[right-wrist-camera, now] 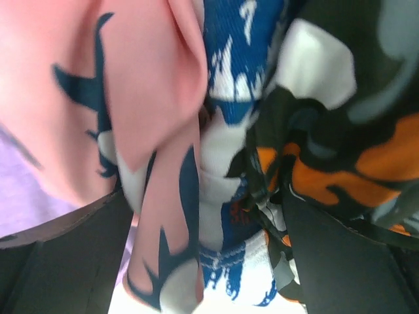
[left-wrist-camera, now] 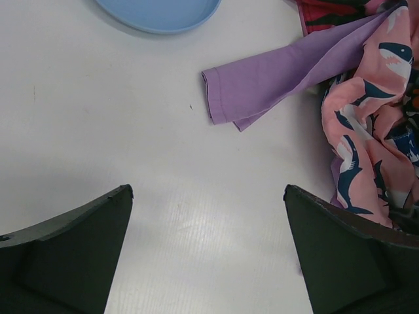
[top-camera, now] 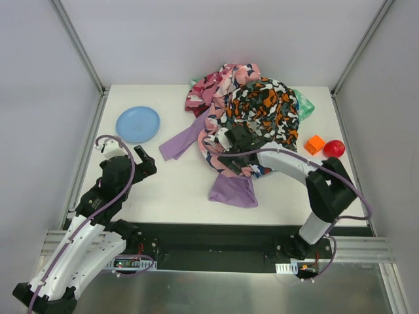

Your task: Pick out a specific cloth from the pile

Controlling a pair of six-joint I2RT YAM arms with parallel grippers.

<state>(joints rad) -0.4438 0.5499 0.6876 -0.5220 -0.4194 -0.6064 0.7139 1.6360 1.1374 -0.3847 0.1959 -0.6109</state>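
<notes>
mostly the plain lilac-purple soft cloth is buried under the multicoloured fabric pile, with a flap exposed just nearward of the spread right end effector. its sleeve is stretched leftward towards the spread left end effector, which is judged the farther one.

White surface; pile of patterned fabrics sits far-centre; lilac cloth sticks out at the pile's left and near edges, lying flat on the surface; blue plate left of the pile, apart from it; orange block and red ball just right of the pile, side by side.
</notes>
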